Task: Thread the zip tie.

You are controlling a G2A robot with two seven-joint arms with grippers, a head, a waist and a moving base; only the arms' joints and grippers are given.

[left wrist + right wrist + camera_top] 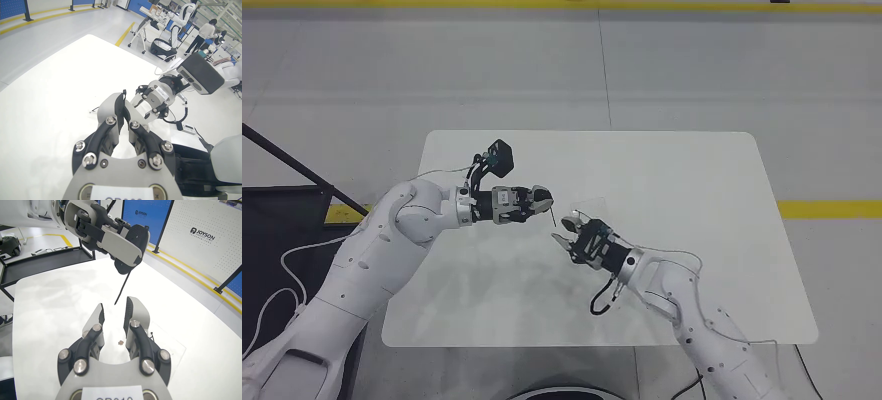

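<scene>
My left gripper is shut on a black zip tie, whose head pokes out above the pads. In the right wrist view the left gripper hangs over the white table, and the zip tie's thin tail slants down from it. The tail's tip ends just above the gap between my right gripper's fingers. My right gripper is open, holds nothing, and points up at the tail. From above, the left gripper and right gripper face each other mid-table with the zip tie between them.
A second black zip tie lies on a clear sheet on the table, beside a small brown speck. A black cart stands off the table's left edge. The table's far half is bare.
</scene>
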